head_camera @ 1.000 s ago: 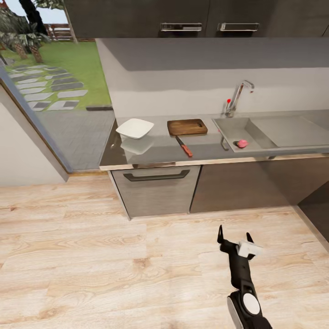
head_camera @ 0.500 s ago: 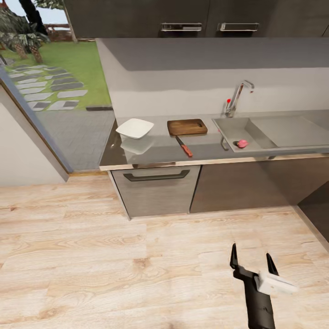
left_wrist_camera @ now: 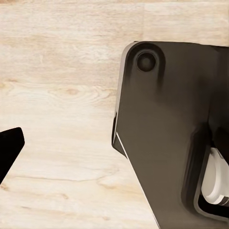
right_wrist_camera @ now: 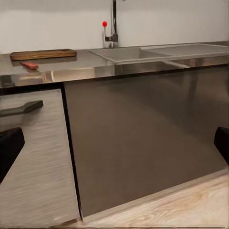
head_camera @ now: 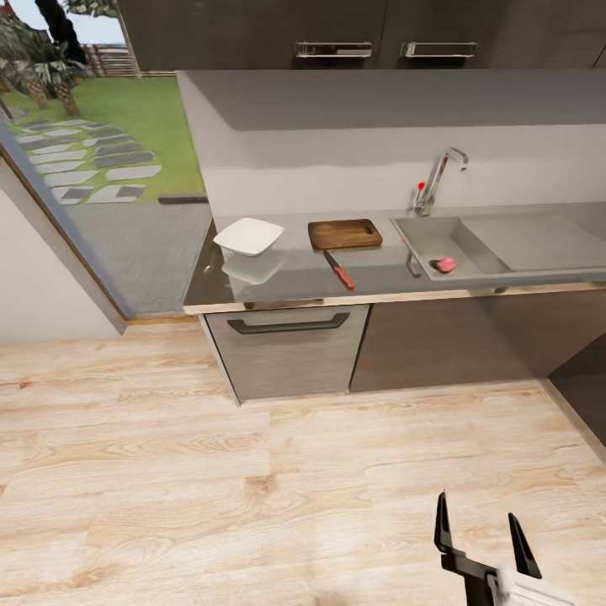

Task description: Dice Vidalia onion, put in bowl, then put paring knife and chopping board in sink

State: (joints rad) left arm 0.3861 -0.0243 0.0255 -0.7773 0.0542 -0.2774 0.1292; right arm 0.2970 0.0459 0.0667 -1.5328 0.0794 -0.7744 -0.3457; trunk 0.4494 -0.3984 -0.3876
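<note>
The Vidalia onion [head_camera: 446,264] lies in the sink [head_camera: 425,232] near the drain. Left of the sink, the chopping board [head_camera: 345,233] rests on the countertop [head_camera: 286,282], with the paring knife [head_camera: 340,269] just in front of it and the white bowl [head_camera: 249,236] further left. My right gripper [head_camera: 477,526] hangs open low over the floor, far from the counter. The right wrist view looks between its spread fingers [right_wrist_camera: 9,149] at the cabinets, the chopping board [right_wrist_camera: 43,54], the knife handle [right_wrist_camera: 29,65] and the sink [right_wrist_camera: 129,53]. One left gripper finger [left_wrist_camera: 8,149] shows at the picture's edge, over the floor.
Dark cabinets with a bar handle [head_camera: 289,323] stand under the counter. The tap [head_camera: 438,178] with a red knob rises behind the sink. A glass door on the left opens to a garden [head_camera: 101,143]. Light wooden floor [head_camera: 210,471] stretches between me and the counter. A dark robot part [left_wrist_camera: 171,143] sits close to the left wrist.
My right gripper has dropped back toward me, sliding down and to the right in the head view; its arm has left the picture. The counter's things have not moved.
</note>
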